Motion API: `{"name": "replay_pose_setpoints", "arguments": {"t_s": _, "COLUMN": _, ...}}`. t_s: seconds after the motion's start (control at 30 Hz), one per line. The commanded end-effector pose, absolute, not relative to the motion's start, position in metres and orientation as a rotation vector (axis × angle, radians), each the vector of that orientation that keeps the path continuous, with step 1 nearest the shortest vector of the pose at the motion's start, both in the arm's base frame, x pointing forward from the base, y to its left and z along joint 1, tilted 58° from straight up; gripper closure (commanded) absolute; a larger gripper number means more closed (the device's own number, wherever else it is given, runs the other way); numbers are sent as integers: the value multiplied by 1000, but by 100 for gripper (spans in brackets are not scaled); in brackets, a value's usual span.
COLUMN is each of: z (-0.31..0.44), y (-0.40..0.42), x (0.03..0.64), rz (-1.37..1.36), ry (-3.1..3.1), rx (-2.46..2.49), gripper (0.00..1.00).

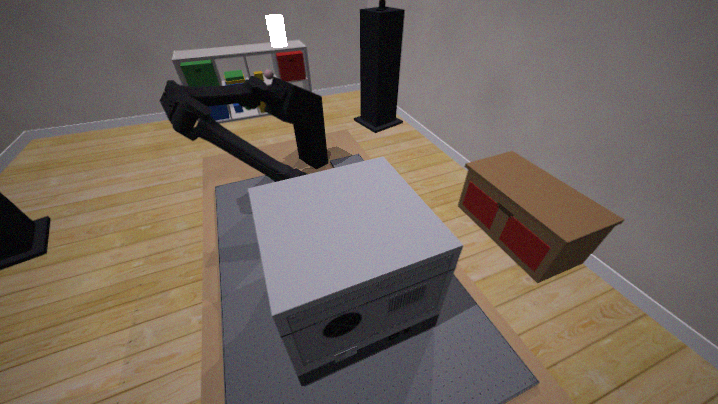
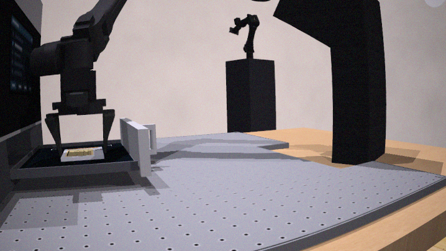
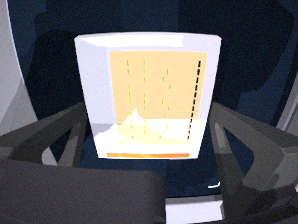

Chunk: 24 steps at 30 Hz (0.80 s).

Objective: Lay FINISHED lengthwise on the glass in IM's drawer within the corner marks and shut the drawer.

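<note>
The cassette FINISHED (image 2: 80, 153) (image 3: 155, 85), white with a tan gel window, lies flat on the dark glass (image 2: 120, 155) (image 3: 190, 180) of the open drawer (image 2: 77, 168). One white corner mark (image 3: 214, 186) shows beyond its lower right corner in the wrist view; the others are hard to make out. My gripper (image 2: 82, 150) (image 3: 147, 109) points down with its fingers open on either side of the cassette, close to its edges. The imager IM (image 1: 351, 226) (image 2: 22, 109) stands upright; its drawer front (image 2: 144, 153) with a handle (image 2: 153, 137) stands out from the body.
IM stands on a grey perforated board (image 1: 241, 351) (image 2: 218, 193) on a wooden table (image 2: 414, 230). The drawer front rises close beside the gripper's right finger in the exterior view, and IM's body is on the other side. A black arm column (image 2: 358, 102) stands at the right.
</note>
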<state>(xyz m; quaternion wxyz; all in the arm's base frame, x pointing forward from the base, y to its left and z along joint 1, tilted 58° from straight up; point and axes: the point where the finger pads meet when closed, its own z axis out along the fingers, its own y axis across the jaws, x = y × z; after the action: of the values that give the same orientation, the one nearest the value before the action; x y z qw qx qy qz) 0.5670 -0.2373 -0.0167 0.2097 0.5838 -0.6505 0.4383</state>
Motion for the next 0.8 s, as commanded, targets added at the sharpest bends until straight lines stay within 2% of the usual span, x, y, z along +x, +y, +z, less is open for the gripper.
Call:
{"name": "replay_pose_setpoints", "arguments": {"t_s": 0.0, "z": -15, "y": -235, "x": 574, "rz": 1237, "ry": -1799, "rx": 1635, "gripper": 8}}
{"name": "replay_pose_setpoints", "arguments": {"t_s": 0.77, "z": -5, "y": -222, "x": 577, "rz": 1256, "ry": -1796, "rx": 1647, "gripper": 8}}
